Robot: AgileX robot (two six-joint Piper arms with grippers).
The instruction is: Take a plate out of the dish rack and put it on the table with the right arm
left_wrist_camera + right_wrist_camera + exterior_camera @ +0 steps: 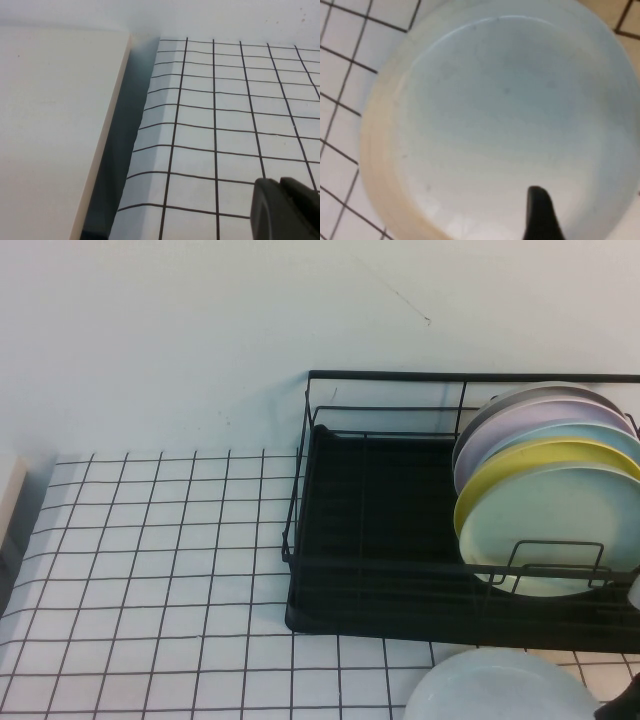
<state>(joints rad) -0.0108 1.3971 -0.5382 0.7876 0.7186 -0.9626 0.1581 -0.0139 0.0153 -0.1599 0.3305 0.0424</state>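
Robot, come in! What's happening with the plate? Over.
Right gripper holding the plate by its right edge. Plate just above the table, out of the rack. Left gripper parked at table's left edge. Nothing in the way.

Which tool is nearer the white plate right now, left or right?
Right. The right tool grips the white plate by its right rim in front of the dish rack; the left tool hangs by the table's far left edge.
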